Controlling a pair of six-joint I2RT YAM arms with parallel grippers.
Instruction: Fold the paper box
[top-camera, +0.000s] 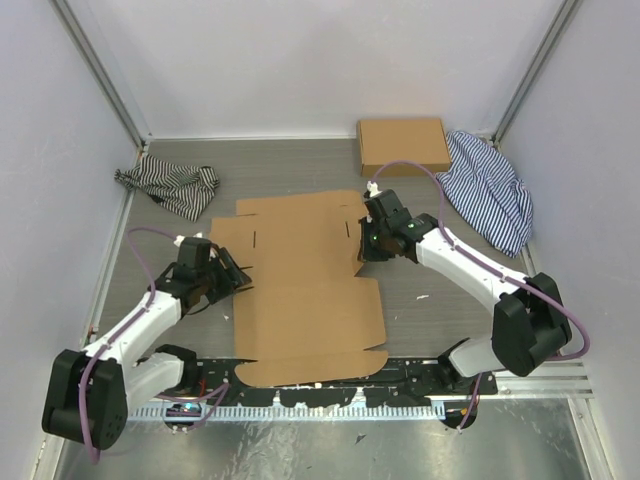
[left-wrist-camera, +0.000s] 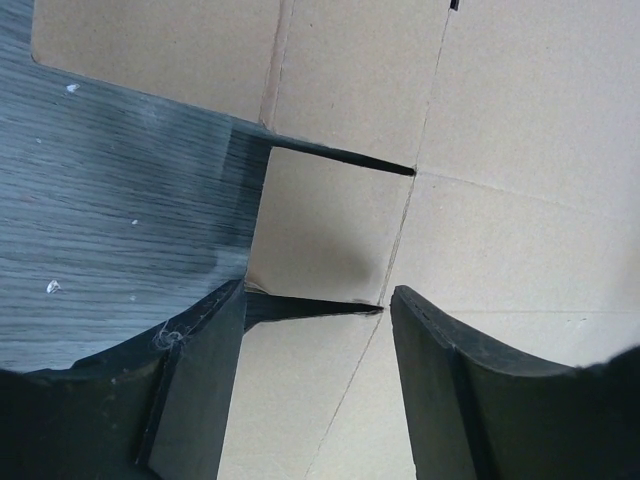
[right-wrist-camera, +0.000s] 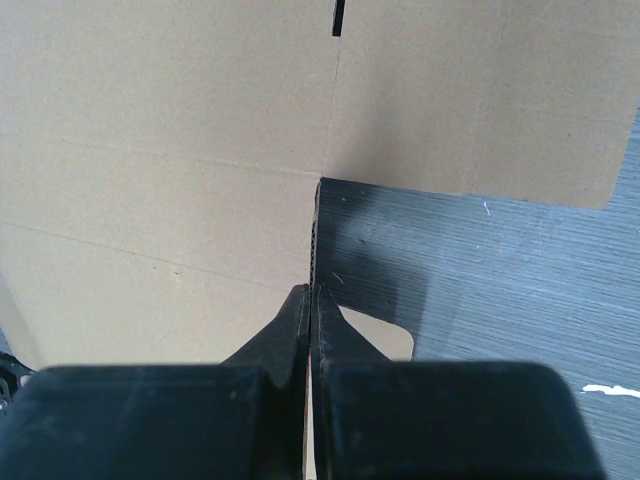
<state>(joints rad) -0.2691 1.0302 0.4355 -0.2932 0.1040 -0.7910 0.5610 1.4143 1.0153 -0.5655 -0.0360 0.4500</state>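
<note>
Brown die-cut cardboard paper box (top-camera: 305, 290) lies flat on the grey tabletop (top-camera: 280, 170). Left tool (left-wrist-camera: 318, 300) gapes wide over its left flap, gripping nothing; right tool (right-wrist-camera: 311, 298) is pinched closed at its right edge.

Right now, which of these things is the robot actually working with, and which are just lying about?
Part of the job:
- paper box, lying flat and unfolded
- left gripper and right gripper, at its side edges

Just lying about:
- small cardboard box
- black striped cloth
- blue striped cloth
</note>
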